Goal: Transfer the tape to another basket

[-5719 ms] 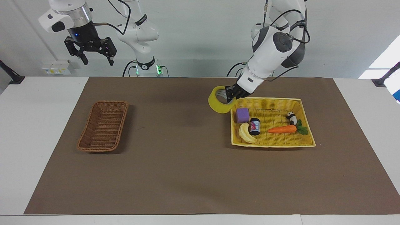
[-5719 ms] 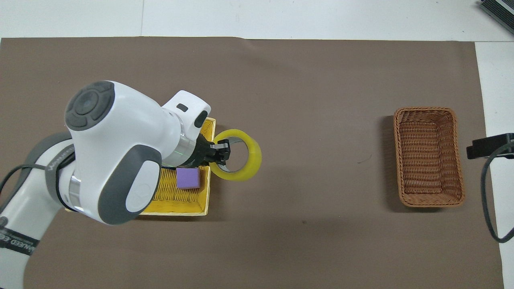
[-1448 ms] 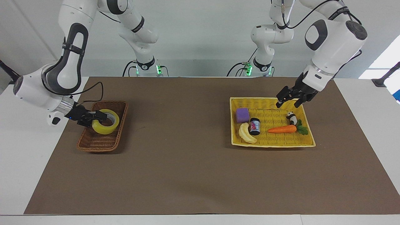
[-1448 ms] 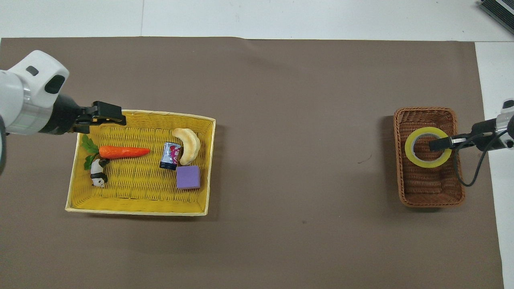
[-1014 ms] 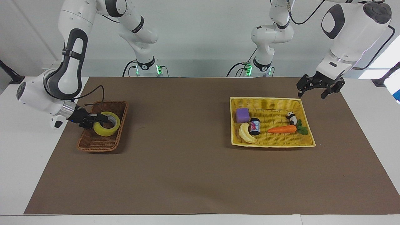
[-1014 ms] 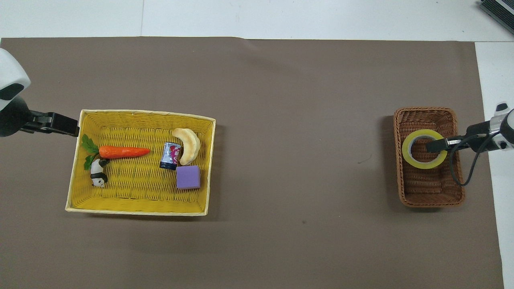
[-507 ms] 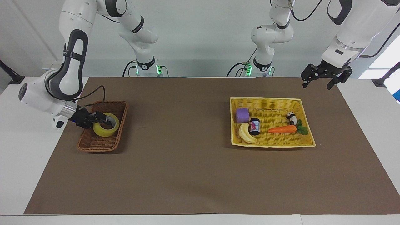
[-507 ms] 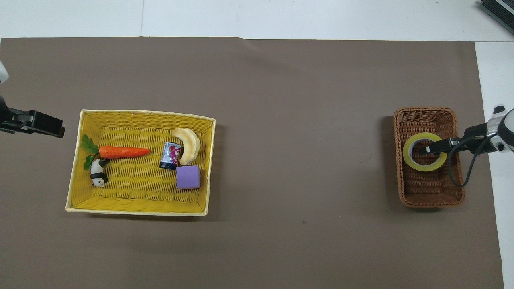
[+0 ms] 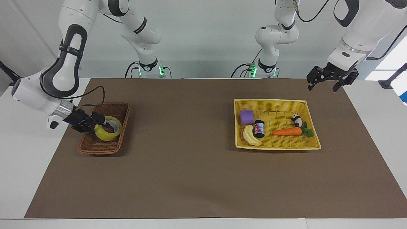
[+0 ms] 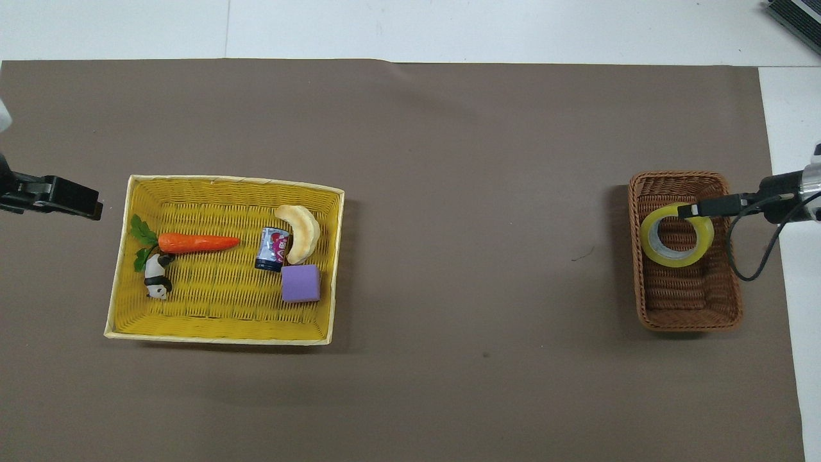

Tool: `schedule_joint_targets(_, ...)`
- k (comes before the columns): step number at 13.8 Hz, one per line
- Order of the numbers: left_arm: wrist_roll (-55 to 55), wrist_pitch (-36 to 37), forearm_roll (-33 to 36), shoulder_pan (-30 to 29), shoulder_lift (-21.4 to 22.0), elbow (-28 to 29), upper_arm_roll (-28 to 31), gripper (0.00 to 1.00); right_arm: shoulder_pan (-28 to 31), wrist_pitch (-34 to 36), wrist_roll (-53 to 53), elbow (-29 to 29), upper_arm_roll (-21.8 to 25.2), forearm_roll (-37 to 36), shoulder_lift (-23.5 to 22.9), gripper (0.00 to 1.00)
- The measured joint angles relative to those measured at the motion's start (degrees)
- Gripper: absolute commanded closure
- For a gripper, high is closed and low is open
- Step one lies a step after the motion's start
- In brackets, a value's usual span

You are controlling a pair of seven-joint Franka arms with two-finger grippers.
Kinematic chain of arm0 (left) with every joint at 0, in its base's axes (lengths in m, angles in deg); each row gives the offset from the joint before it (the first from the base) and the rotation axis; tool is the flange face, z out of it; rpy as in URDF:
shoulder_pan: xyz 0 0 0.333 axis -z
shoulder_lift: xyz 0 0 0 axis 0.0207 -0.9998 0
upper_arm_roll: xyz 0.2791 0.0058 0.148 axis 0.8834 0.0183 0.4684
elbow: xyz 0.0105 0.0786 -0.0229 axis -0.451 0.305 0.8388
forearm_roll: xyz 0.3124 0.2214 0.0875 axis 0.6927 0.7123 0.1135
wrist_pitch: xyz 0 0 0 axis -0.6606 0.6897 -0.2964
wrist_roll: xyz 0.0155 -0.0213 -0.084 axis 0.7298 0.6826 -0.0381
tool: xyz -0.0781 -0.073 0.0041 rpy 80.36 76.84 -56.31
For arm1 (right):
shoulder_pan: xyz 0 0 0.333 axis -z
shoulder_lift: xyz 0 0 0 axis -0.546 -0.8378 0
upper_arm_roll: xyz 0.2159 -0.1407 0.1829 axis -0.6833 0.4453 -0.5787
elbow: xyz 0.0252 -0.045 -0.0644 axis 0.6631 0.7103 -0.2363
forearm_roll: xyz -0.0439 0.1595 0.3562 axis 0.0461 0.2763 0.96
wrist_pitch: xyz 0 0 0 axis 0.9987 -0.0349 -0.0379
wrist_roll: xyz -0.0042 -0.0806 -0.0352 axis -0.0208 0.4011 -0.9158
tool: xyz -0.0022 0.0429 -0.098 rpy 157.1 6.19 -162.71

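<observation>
Resting tilted inside the brown basket (image 9: 105, 132), the tape (image 9: 108, 128) has just been released: right gripper (image 9: 102, 122) jaws now spread by its rim. Left gripper (image 9: 327, 81) waits, jaws released. Delivery looks done.

The white worktop (image 9: 19, 178) carries a brown mat (image 9: 190, 178) that covers most of it — bare white strips show at both ends. Two baskets stand directly on the mat: the narrow brown wicker basket (image 9: 95, 147) near the right arm's end, and the larger yellow basket (image 9: 276, 145) toward the left arm's end — well apart from each other.
</observation>
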Motion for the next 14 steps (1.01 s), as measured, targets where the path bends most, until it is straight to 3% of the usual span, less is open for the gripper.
schedule_joint_targets(5,0.00,0.00,-0.03,-0.23,-0.03,0.00,0.03,0.00,-7.05,-2.17,8.48,-7.29,-0.50,-11.13,2.06,0.00)
schedule_joint_targets(9,0.00,0.00,-0.04,-0.59,-0.03,0.00,0.04,0.00,-10.52,-2.15,14.47,-8.90,-0.67,-18.42,4.65,0.00)
schedule_joint_targets(14,0.00,0.00,-0.06,-0.59,-0.03,0.00,0.02,0.00,-15.11,8.00,33.98,-9.32,-0.83,-24.66,13.74,0.00)
